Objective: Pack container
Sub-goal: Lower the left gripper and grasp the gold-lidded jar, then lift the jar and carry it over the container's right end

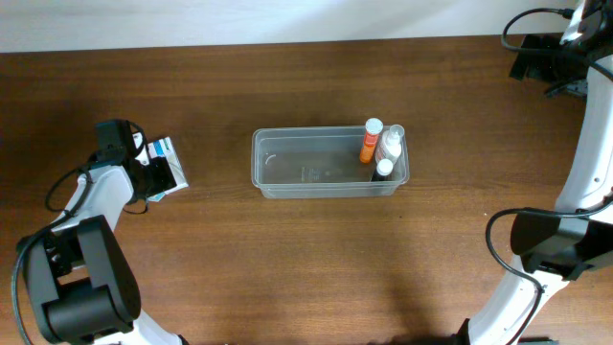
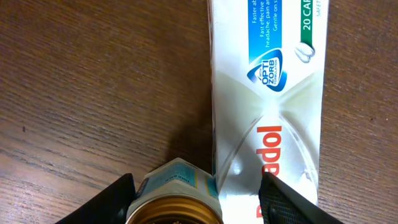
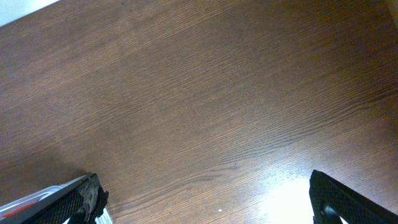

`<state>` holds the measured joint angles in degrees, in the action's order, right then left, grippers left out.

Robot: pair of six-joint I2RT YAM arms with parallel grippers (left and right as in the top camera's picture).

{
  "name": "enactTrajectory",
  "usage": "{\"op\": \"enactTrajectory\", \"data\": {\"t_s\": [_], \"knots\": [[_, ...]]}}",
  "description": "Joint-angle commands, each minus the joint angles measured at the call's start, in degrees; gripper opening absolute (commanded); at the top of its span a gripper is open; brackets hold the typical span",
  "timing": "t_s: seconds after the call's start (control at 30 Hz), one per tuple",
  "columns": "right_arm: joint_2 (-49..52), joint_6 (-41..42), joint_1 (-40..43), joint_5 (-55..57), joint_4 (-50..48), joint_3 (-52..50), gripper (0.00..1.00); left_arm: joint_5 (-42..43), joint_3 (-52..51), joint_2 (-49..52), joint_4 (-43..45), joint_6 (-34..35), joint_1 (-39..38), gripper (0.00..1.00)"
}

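Overhead, the dark wood-grain worktop (image 1: pixel 306 268) runs wide and flat to a pale wall (image 1: pixel 287 19) along its far edge. The left tool (image 2: pixel 198 183) is low over the wood, and its jaws straddle a gold-lidded jar (image 2: pixel 177 199) and the near edge of a white and blue box (image 2: pixel 273 93) lying flat just beside the jar. I cannot tell whether it has a firm grip on either. The container (image 1: pixel 287 132) sits well off to this tool's right, with bare wood between them. Three bottles (image 1: pixel 381 149) stand at the container's end farthest from the left tool.

The right tool (image 3: pixel 208 205) is wide open and empty over bare wood near the far edge. The container lies well to its left, and open worktop surrounds the container on every side.
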<state>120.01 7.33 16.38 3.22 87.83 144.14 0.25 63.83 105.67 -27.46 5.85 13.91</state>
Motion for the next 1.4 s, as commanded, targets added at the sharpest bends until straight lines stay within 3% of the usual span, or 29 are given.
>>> {"op": "enactTrajectory", "data": {"t_s": [0.0,0.2,0.57,1.17,1.37], "knots": [[-1.36,0.22,0.15,0.48,-0.17,1.01,0.98,1.03,0.28,2.1,-1.03,-0.09,0.13,0.58],[-1.36,0.22,0.15,0.48,-0.17,1.01,0.98,1.03,0.79,2.1,-1.66,-0.07,0.13,0.54],[-1.36,0.22,0.15,0.48,-0.17,1.01,0.98,1.03,0.96,1.99,-1.92,-0.07,0.13,0.3],[-1.36,0.22,0.15,0.48,-0.17,1.01,0.98,3.48,17.14,-1.53,-19.71,-0.11,0.02,0.3],[-1.36,0.22,0.15,0.48,-0.17,1.01,0.98,5.16,20.2,-6.14,-20.46,-0.31,-1.27,0.3]]}}
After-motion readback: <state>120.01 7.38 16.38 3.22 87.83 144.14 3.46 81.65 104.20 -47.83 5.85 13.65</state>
